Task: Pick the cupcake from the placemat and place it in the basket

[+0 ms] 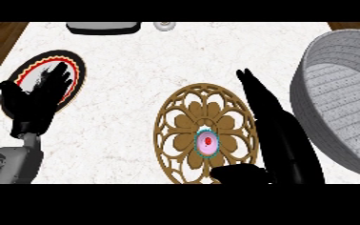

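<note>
Looking steeply down at the white speckled counter (134,76), we see the cupcake (207,142) sitting on the brown openwork placemat (204,133) in the lower middle of the frame; it has pink icing, a red dot on top and a teal wrapper edge, and it rests slightly below the mat's centre. Our right hand (271,119) comes in from the lower right of the frame with its fingers straight and held together, pointing toward the top of the picture along the placemat's right edge, while the thumb (235,173) sticks out to the left at the mat's lower rim, just below the cupcake. The hand is spread, holding nothing, and we cannot tell whether the thumb touches the cupcake's wrapper. The grey woven basket (330,100) stands at the right edge of the frame, just beside the right hand and partly cut off by the picture's border. At the left of the frame our left hand (35,97) rests with fingers relaxed and pointing up, lying over a round plate (74,66) with a black rim and a red and yellow zigzag band. At the top of the frame, a grey and white object (104,27) and a small white round thing (164,25) sit near the counter's far edge.
</note>
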